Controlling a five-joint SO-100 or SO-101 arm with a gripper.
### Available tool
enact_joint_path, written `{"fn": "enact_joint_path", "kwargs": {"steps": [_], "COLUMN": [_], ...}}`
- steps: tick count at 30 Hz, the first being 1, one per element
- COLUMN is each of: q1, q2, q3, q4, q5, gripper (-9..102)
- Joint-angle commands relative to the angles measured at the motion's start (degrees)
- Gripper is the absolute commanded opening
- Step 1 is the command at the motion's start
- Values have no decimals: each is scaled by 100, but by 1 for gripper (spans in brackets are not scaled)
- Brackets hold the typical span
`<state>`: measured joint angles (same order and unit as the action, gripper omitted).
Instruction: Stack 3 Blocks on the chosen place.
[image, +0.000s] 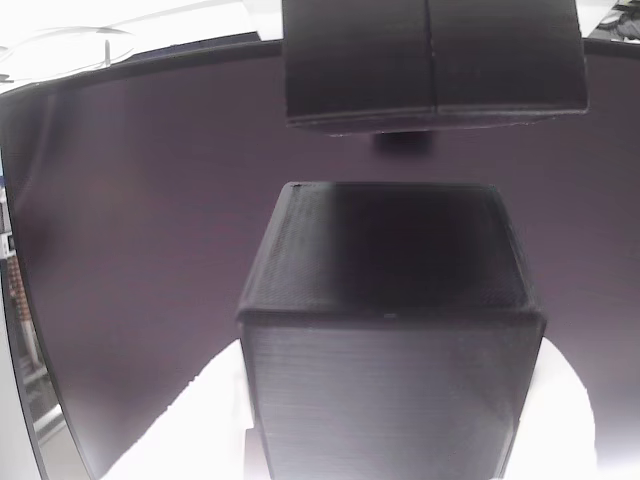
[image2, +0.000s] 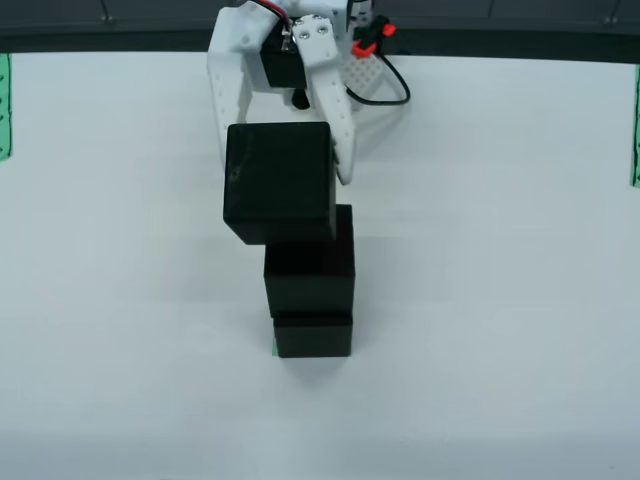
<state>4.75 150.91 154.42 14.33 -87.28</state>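
1. View from above: the white hand (image2: 285, 160) holds a black cube, the top block (image2: 279, 182), its two white fingers (image2: 338, 120) pressed on the block's left and right sides.
2. The top block sits above a stack of two more black cubes. The middle block (image2: 310, 275) rests on the bottom block (image2: 313, 335).
3. The top block is offset to the left of the stack in this view and slightly turned. Whether it touches the middle block or hangs just above it cannot be told.
4. A thin green sliver shows at the lower left corner of the bottom block: the edge of the striped patch (image2: 273, 347), which the stack otherwise covers.
5. The stack stands near the middle of the white counter (image2: 500, 300).
6. Red and black wires (image2: 385, 70) run from the arm at the top of this view.
7. View that rides on the hand: the held block (image: 390, 350) sits close, its finely ribbed face toward the lens, white fingers on either side. Behind it spreads a large dark monitor screen (image: 150, 220). A dark part of the hand, with a seam, hangs at top centre.
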Motion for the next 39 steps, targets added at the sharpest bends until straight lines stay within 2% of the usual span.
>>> {"fn": "enact_joint_path", "kwargs": {"steps": [1, 13, 20, 39], "q1": [-105, -114, -97, -264], "q2": [272, 44, -492, -958], "q3": [141, 1362, 1274, 1204], "q4": [-404, -2522, -2997, -3393], "q5": [-62, -325, -325, -264], "gripper": [18, 18, 18, 19]}}
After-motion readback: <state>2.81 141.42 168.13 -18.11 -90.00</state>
